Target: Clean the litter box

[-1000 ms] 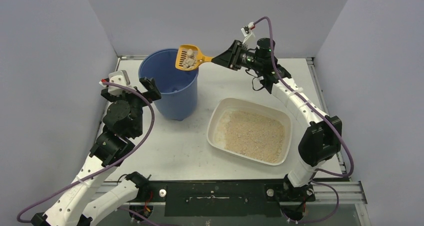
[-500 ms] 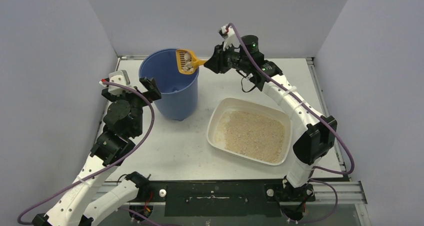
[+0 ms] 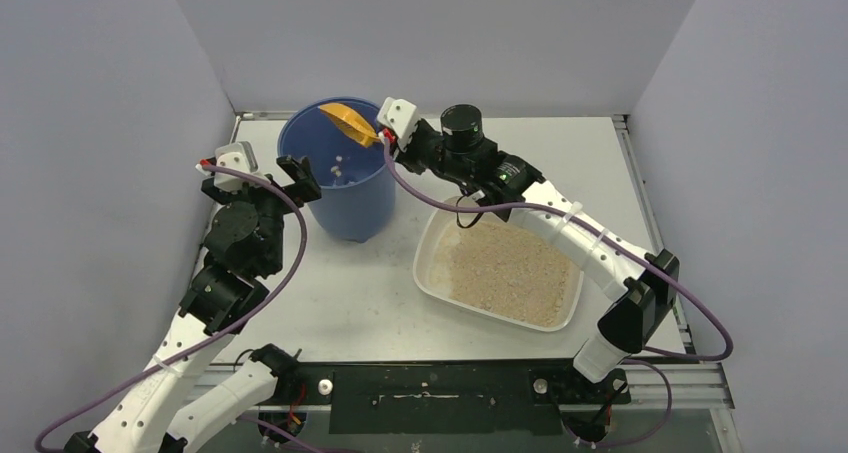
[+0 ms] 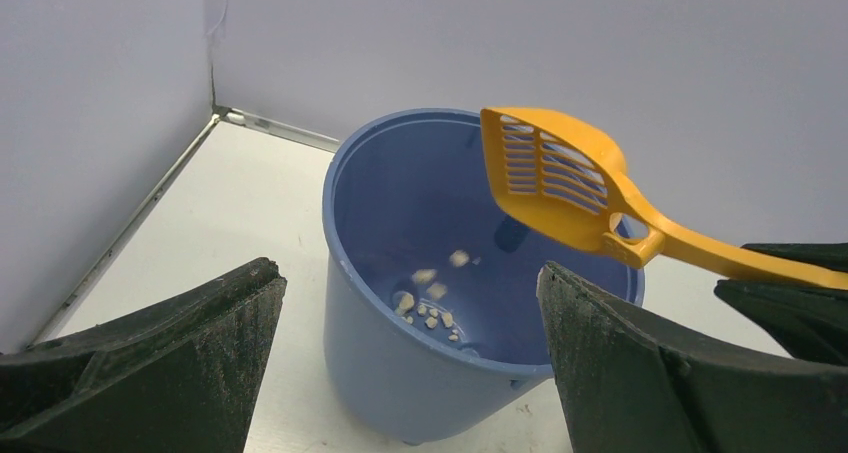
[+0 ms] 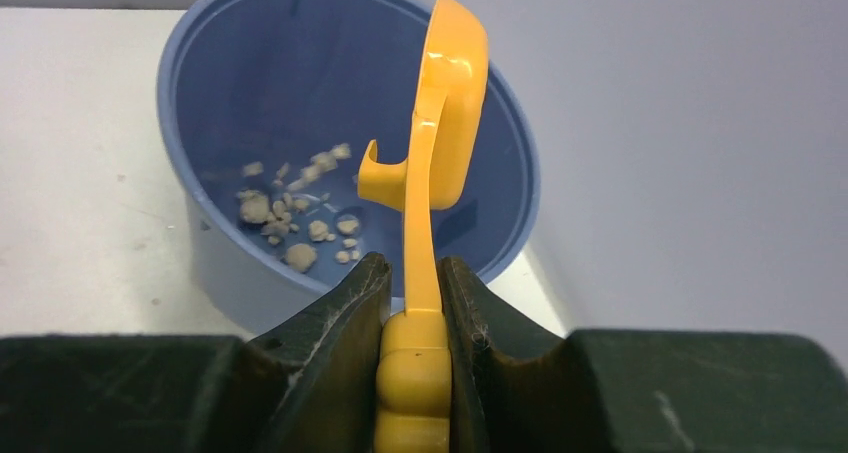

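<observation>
litter box (image 3: 440, 235) | shallow white rounded-corner tray | tan granules inside | flat on table, right of centre

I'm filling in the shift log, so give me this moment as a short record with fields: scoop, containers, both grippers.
scoop: yellow, slotted, tipped over the bucket's mouth, nothing seen in it
right gripper: shut on the scoop's handle
left gripper: open, beside the bucket, holding nothing
bucket: blue, upright, pale clumps at its bottom
litter box: white tray of tan granules, right of the bucket, neither gripper at it
</observation>
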`<state>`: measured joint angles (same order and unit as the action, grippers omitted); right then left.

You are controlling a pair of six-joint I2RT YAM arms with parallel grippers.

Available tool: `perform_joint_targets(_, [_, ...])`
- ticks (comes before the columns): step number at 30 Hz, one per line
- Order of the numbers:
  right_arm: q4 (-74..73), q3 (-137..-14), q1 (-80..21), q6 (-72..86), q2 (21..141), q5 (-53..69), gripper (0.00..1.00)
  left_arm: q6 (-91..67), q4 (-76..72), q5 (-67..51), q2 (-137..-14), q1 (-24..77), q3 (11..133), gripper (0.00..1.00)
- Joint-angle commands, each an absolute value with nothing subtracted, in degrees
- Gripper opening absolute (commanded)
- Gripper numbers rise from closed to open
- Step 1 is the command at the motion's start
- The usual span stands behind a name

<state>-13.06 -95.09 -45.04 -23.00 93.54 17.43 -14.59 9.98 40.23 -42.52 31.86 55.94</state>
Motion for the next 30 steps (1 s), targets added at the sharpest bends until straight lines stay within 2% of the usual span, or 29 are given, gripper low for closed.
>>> perform_joint_targets(1, [-6.39,-95.11,-45.78,-32.89,90.46,12.28,0.00,-14.76,7.27,39.81,-41.45,31.55,55.97,0.97])
perform_joint_targets(15, [-3.41,-93.02,-47.90,-32.30,87.47,10.11,0.00,-14.52,7.12,39.01,-41.30,31.46,55.89,0.97])
perform_joint_targets(25, [-0.44,-85.02,-47.99,-16.85,76.43,5.00,0.00,-14.19,7.04,35.98,-42.22,31.46,55.84,0.97])
perform_joint_targets(30, [-4.85,-81.93,-47.99,-8.84,69.33,-0.58,0.00,-14.45,6.96,33.45,-42.97,31.46,56.16,0.97])
